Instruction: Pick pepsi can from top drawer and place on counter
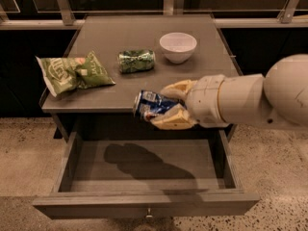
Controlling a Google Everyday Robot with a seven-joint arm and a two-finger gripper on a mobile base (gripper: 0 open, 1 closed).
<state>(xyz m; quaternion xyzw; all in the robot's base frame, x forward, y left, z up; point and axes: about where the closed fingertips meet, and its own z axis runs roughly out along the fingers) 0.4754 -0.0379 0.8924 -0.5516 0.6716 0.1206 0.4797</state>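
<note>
So the arm (284, 93) was seen reaching in from the right side of the view, stretched out roughly level and pointed left. A big rounded white segment was parked at the far right, with a shorter cylindrical wrist (211, 101) section ahead of it. The gripper (162, 107) was held sideways at the front edge of the counter (86, 105), above the open top drawer (144, 203). Its two tan fingers (179, 88) were clamped, one above and one below, on the pepsi can (150, 105), which was held on its side, lifted clear of both surfaces.
</note>
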